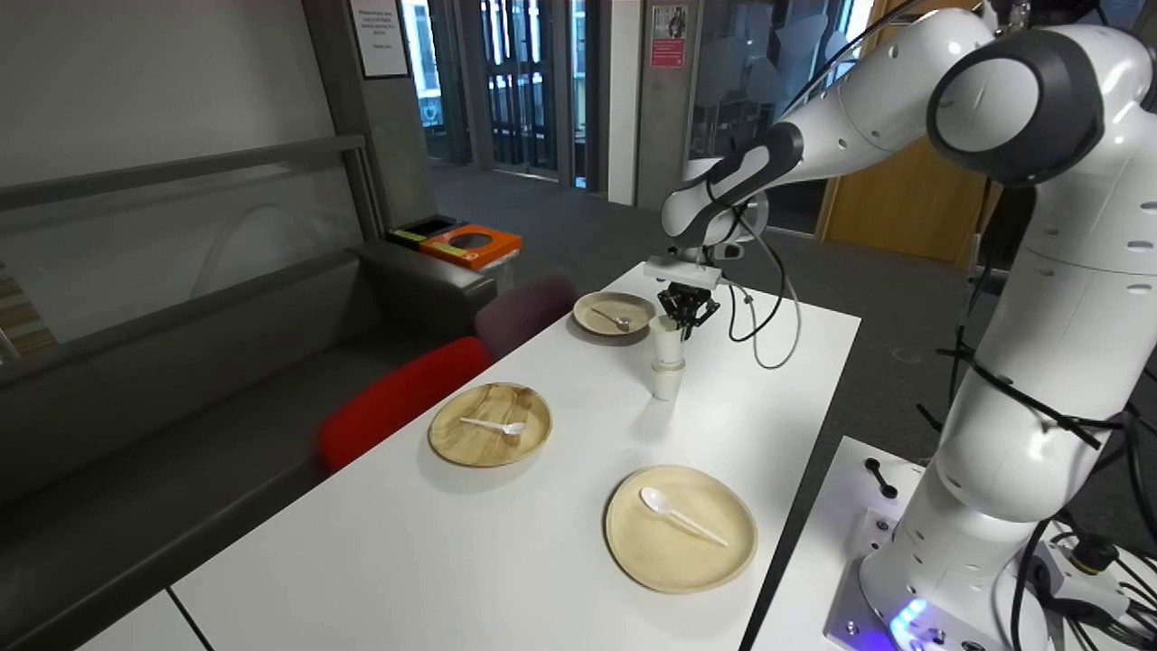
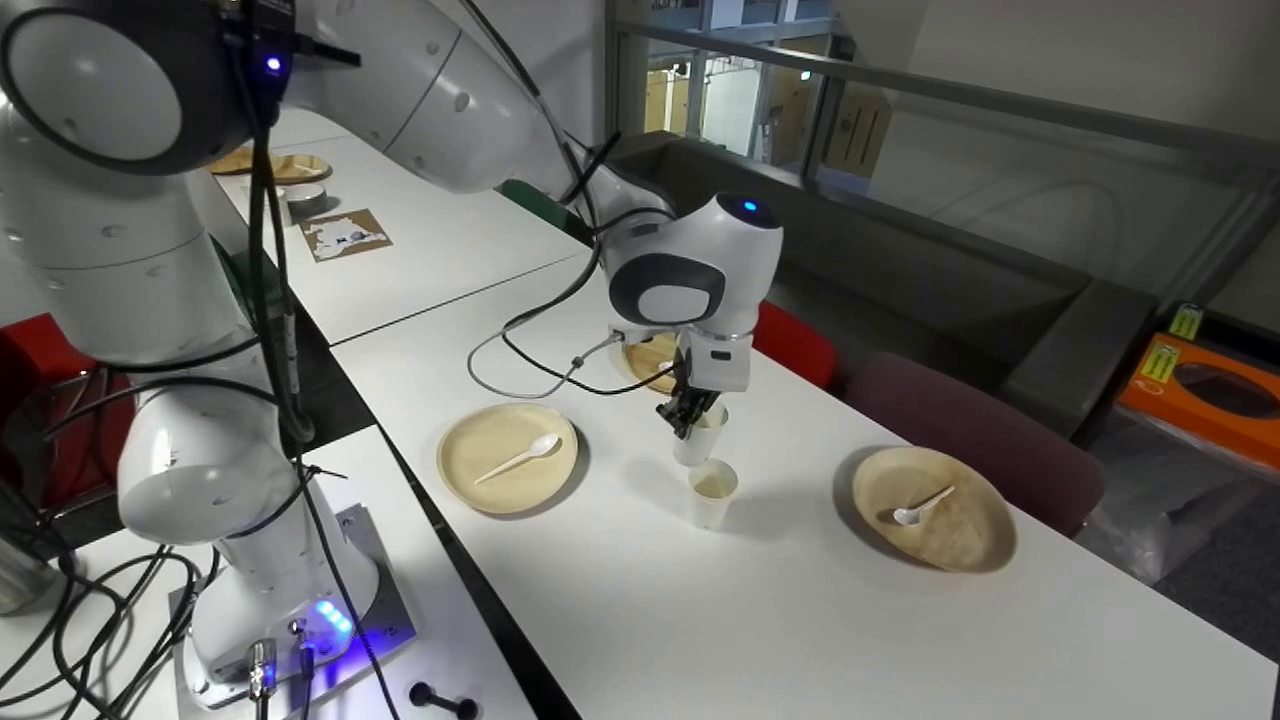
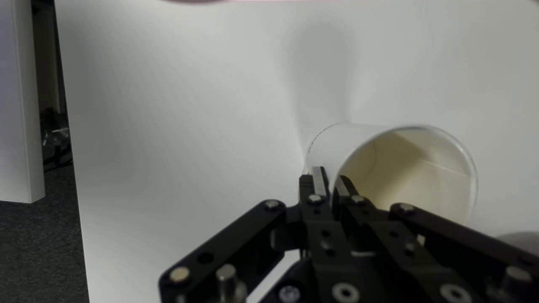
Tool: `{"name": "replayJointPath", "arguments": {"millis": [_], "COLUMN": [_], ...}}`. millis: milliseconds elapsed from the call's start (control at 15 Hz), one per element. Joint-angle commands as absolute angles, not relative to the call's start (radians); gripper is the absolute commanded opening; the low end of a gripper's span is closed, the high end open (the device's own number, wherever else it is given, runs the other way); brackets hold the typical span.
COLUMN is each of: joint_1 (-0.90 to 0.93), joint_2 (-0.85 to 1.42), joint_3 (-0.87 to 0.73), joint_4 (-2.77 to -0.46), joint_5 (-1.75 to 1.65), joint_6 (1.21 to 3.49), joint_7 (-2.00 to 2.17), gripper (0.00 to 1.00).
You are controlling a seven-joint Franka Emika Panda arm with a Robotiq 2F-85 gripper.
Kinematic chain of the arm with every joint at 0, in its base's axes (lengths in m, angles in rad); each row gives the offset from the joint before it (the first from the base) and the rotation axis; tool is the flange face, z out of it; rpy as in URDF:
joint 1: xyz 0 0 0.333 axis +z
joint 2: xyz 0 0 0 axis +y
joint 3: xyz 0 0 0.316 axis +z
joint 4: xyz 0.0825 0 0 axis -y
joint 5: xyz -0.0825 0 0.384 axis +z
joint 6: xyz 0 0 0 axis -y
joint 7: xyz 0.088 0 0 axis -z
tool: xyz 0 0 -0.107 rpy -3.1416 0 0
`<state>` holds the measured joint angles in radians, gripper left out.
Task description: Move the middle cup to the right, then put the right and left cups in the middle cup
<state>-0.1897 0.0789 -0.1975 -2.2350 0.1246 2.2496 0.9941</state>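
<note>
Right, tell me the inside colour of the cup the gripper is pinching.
Pale cream, darker where shaded; the pinched cup shows it best in the wrist view.

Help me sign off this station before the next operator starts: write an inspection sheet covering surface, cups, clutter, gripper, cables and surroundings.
Surface: white table, with a seam at one end.
Job's things: the held cup appears raised; the standing cup is upright on the table. No third cup can be made out.
Clutter: three plates, each with a spoon.
Grippers: the gripper is shut on the held cup's rim, pinching it from inside and outside.
Cables: grey and black cables loop from the arm over the table; contact unclear. Others lie beside the base.
Surroundings: red chair, purple chair and sofa along one side; orange bin nearby.
</note>
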Motion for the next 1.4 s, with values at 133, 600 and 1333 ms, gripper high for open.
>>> {"name": "replayJointPath", "arguments": {"millis": [133,600,1333], "joint_1": [-0.147,-0.151,-0.155], "joint_2": [0.221,0.23,0.208], "joint_3": [-0.201,-0.241,-0.26], "joint_4": [-2.106,-2.089,-2.114], "joint_5": [0.083,0.053,0.059], "joint_6": [2.249,2.253,2.258], "joint_7": [1.093,1.112,1.103], "gripper": [0.01,0.01,0.01]}}
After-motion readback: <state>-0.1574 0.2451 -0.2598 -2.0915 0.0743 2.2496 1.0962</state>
